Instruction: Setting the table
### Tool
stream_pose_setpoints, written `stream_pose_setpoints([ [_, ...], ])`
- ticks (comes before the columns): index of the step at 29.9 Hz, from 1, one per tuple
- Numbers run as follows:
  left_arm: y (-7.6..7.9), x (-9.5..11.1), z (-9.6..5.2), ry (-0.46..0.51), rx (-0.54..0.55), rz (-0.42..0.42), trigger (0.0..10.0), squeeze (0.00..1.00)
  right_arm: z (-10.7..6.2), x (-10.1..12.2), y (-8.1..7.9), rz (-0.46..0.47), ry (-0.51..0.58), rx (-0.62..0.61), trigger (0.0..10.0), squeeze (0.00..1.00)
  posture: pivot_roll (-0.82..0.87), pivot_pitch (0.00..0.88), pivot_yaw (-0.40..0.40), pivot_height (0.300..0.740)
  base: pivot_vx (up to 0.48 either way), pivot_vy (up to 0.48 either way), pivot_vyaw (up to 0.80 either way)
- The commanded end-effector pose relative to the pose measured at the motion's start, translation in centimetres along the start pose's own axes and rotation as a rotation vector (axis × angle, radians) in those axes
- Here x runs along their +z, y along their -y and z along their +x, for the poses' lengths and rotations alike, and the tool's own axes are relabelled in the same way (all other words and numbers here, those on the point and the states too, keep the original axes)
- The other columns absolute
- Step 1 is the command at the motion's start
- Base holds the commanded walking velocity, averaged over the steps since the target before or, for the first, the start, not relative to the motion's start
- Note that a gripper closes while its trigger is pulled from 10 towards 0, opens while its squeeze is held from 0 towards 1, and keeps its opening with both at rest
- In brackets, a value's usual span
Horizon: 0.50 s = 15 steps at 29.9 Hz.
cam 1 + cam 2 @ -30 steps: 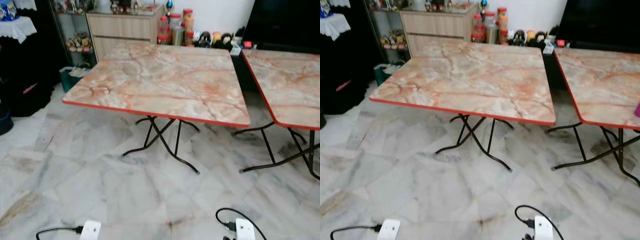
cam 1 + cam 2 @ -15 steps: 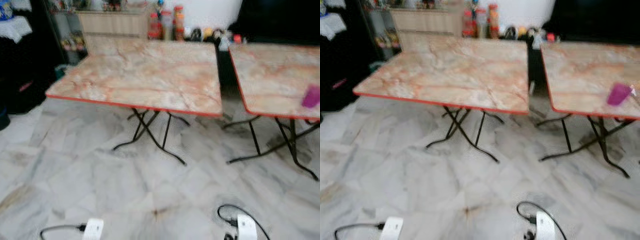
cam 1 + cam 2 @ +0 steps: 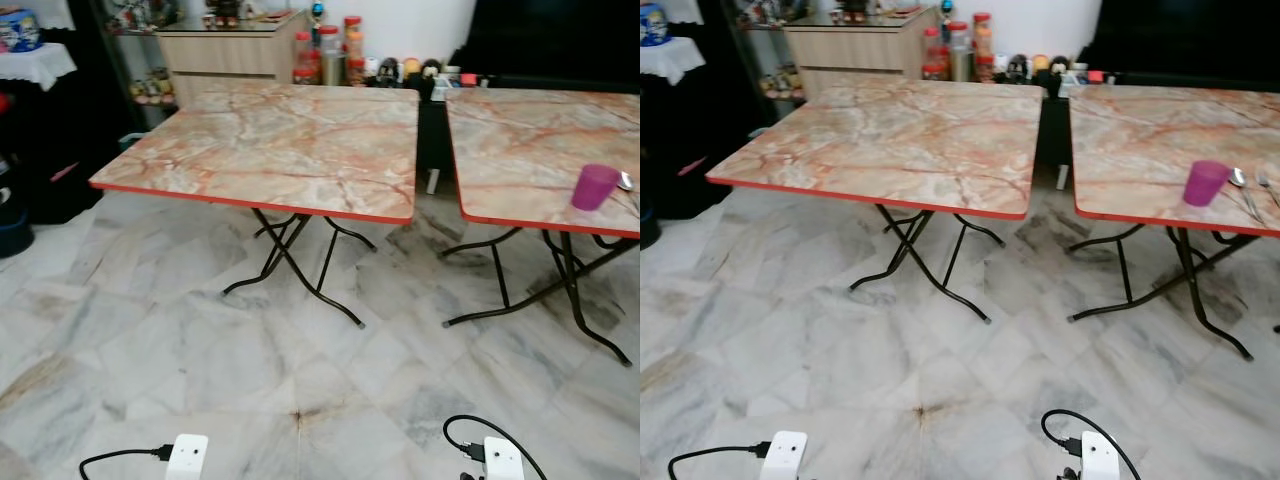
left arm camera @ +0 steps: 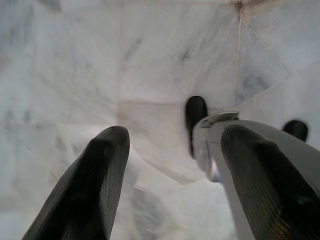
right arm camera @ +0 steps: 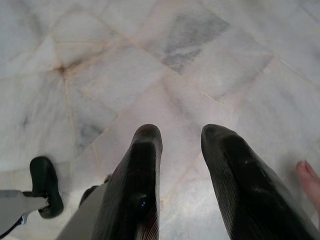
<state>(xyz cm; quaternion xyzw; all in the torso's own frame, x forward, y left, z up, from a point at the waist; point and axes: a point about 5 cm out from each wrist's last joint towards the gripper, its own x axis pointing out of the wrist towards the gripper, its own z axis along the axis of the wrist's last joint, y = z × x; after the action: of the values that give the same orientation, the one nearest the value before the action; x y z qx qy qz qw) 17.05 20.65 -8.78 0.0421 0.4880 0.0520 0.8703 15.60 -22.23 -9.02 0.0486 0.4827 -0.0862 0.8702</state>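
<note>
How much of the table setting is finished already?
Barely started. Done: a purple cup and spoons sit on the right table. In hand: nothing; the left end effector and right end effector hang open over the floor. Left: the near table is bare.

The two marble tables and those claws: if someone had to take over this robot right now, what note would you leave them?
Left claw: open, empty, hanging over the marble floor.
Right claw: open, empty, also hanging over the floor.
Things: a purple cup stands near the front edge of the right table, with spoons lying beside it. The left table has nothing on it.
Done: nothing picked up or laid out by the robot as far as the views show.
Left: walk up to the tables, which are some way ahead, and lay the places, probably starting from the cup and spoons.
</note>
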Motion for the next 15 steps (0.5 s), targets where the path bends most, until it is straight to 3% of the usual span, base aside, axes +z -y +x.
stream_pose_setpoints([
  [1, -0.49, -0.01, -0.03, 0.007, 0.004, -0.019, 10.0, 0.00, 0.09, 0.49, -0.30, -0.002, 0.017, 0.010, 10.0, 0.00, 0.03, 0.000, -0.038, 0.740, 0.000, 0.000, 0.00],
  [5, -1.02, 0.05, -0.04, 0.008, 0.010, -0.010, 10.0, 0.00, 0.10, 0.52, -0.25, -0.004, 0.015, 0.010, 10.0, 0.00, 0.02, 0.000, -0.038, 0.740, 0.480, 0.000, 0.00],
  [15, -0.21, 0.84, 0.11, 0.015, -0.012, -0.010, 10.0, 0.00, 0.10, 0.59, -0.16, 0.002, 0.014, 0.007, 10.0, 0.00, 0.01, 0.000, -0.041, 0.740, 0.480, 0.000, 0.00],
])
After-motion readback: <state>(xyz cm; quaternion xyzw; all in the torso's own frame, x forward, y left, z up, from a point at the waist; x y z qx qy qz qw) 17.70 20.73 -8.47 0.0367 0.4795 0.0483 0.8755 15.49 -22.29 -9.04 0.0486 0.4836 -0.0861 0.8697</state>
